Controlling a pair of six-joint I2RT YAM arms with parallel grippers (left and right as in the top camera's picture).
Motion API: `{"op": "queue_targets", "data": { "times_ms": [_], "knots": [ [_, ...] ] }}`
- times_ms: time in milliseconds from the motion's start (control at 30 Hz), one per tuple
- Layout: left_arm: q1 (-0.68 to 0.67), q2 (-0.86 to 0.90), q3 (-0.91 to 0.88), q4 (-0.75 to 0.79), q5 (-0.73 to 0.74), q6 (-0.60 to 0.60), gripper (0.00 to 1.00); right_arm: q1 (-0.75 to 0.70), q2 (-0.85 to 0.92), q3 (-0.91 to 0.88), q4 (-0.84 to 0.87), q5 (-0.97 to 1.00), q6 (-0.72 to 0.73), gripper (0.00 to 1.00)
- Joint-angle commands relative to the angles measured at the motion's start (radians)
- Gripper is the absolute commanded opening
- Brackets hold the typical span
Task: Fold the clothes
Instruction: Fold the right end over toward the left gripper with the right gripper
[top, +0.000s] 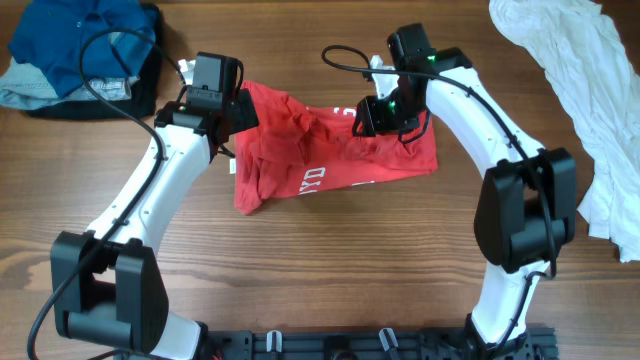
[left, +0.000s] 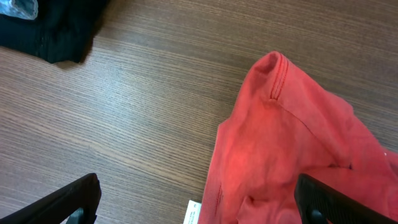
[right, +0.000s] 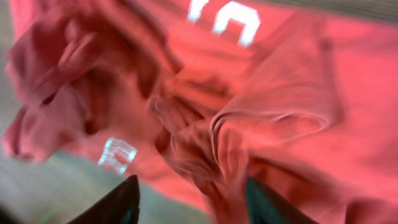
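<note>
Overhead cam gives the whole layout. The red shirt (top: 335, 150) lies mid-table btwn the two arms, w/ the left gripper (top: 236, 112) over its L edge and the right gripper (top: 380, 118) over its upper middle. Finger state can't be read from up there.

The wrist cams fill that in. L wrist view: left gripper (left: 196, 186) has its fingers (left: 68, 202) spread wide, nothing btwn them. Bare wood is under one side and the shirt's (left: 292, 143) hem edge under the other. A small white tag (left: 191, 213) pokes out at the shirt's edge. R wrist view is blurry: right gripper (right: 189, 186) is low over the cloth, fingers (right: 118, 202) part-way apart w/ a bunched ridge of the shirt (right: 298, 93) sitting btwn them. Can't tell if it's actually nipped.

The shirt is crumpled, esp. the L half, which is heaped in folds. The R half lies flatter, w/ white lettering showing.

The table (top: 330, 270) is brown woodgrain. A pile of blue and dark clothes (top: 80, 50) sits at the far L corner, well apart from the shirt. A white cloth (top: 585, 110) is heaped along the far R side.
</note>
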Motion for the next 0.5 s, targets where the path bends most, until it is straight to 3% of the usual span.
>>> {"op": "queue_targets", "data": {
  "times_ms": [0,67,133,367,467],
  "knots": [
    [0.007,0.009,0.01,0.0,-0.017,0.005,1.0,0.007,-0.113,0.031,-0.033,-0.053,-0.034,0.63],
    [0.007,0.009,0.01,0.0,-0.016,0.005,1.0,0.007,-0.161,0.031,-0.038,0.07,-0.014,0.76],
    [0.007,0.009,0.01,0.0,-0.016,0.005,1.0,0.007,-0.164,0.029,-0.043,0.177,0.003,0.79],
    [0.007,0.009,0.01,0.0,-0.016,0.005,1.0,0.009,-0.108,-0.079,-0.041,0.196,0.027,0.72],
    [0.007,0.009,0.01,0.0,-0.016,0.005,1.0,0.009,-0.107,-0.155,0.1,0.216,0.033,0.71]
  ]
}}
